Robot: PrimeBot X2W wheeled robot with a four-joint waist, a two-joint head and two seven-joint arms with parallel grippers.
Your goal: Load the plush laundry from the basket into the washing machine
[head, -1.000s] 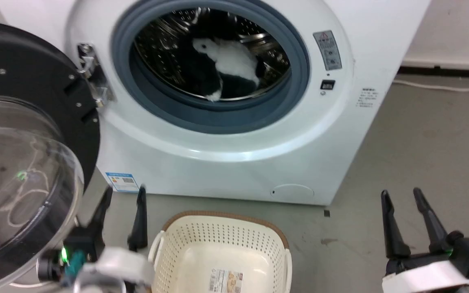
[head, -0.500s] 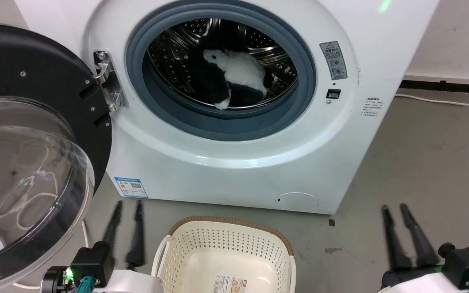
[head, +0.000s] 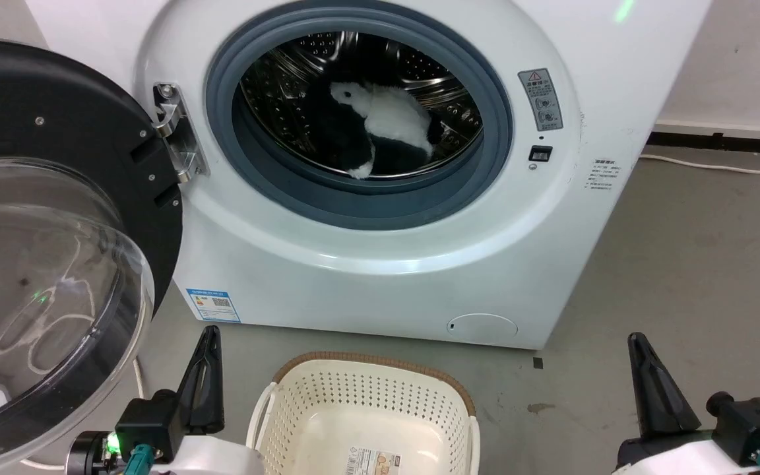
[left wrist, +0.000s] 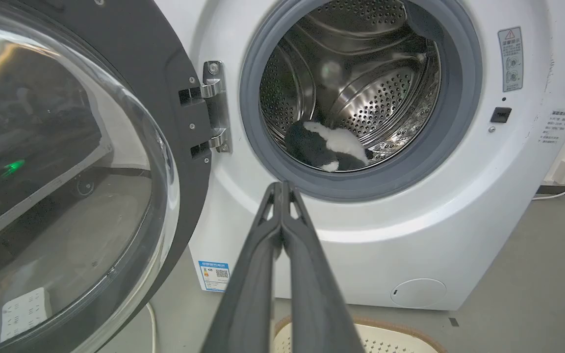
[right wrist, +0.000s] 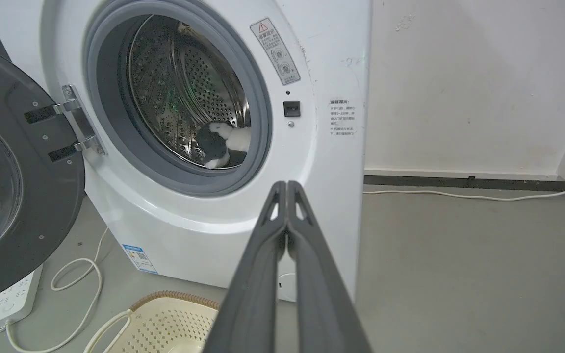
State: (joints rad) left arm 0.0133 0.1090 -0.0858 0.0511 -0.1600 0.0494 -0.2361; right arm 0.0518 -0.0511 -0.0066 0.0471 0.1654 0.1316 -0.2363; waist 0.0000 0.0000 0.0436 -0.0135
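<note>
Plainly, the plush (head: 380, 132) lies inside the washer (head: 380, 277), settled low in the drum (head: 287, 86) and behind the grey-blue seal (head: 353, 198). It sits past the lip of the opening, with its black parts to the left and its white back uppermost. The left wrist view shows it resting on the drum's bottom curve. That placement suits the task: nothing hangs over the seal, so I judge the door (head: 57, 251) could swing shut without pinching it.

The door stands wide open to the left, which leaves the opening free. On the floor (head: 683, 231) just before the washer stands the basket (head: 367, 392). Its bare bottom shows a label (head: 373, 458), so the load seems fully moved across.

The left gripper (head: 210, 340) and right gripper (head: 638, 346) flank the basket, low and well apart from the opening. Both have their fingers pressed together on nothing, as each wrist view confirms. Drawn back like this, they block neither the drum nor the door's path. The loading looks done, and closing the door may be all that remains.
</note>
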